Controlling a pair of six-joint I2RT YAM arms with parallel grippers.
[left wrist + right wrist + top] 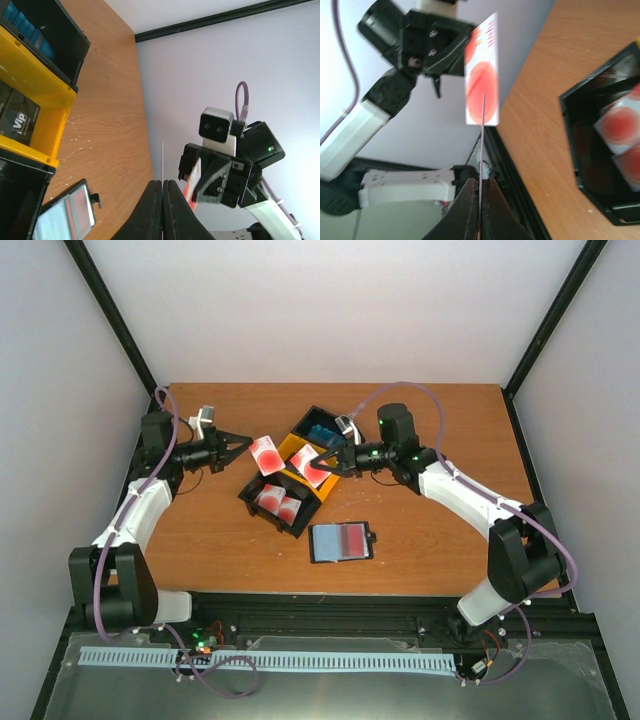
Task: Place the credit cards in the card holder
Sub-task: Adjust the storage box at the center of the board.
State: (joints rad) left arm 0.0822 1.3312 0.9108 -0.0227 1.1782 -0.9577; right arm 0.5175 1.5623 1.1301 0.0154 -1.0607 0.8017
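Observation:
My left gripper is shut on a red-and-white credit card, held in the air left of the tray. In the left wrist view that card shows edge-on between the closed jaws of the left gripper. My right gripper is shut on another red-and-white card above the tray; it appears as a thin edge rising from the right gripper. The two held cards face each other, apart. The card holder lies open on the table in front of the tray, a reddish card in its pocket.
A black-and-yellow three-compartment tray sits mid-table. It holds red-and-white cards in the near part, dark cards in the yellow part and blue cards at the far end. Black frame rails border the table.

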